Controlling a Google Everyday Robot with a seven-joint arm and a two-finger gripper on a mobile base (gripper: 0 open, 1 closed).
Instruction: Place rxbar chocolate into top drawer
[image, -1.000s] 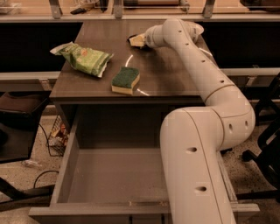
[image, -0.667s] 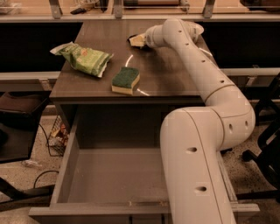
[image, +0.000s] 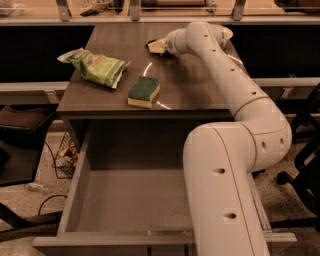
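My gripper (image: 157, 46) is at the far middle of the grey-brown table (image: 190, 90), low over the tabletop at the end of my white arm (image: 235, 85). A small dark shape (image: 150, 44) shows at the gripper's left edge; it may be the rxbar chocolate, but most of it is hidden by the gripper. The top drawer (image: 125, 200) stands pulled out below the table's front edge, a wide grey box with nothing in it. My arm's lower link covers the drawer's right part.
A green crinkled snack bag (image: 95, 66) lies at the table's left. A green-topped yellow sponge (image: 143, 91) lies near the front middle. Dark chairs stand to the left (image: 20, 135) and right (image: 305, 155). Cables lie on the floor at the left.
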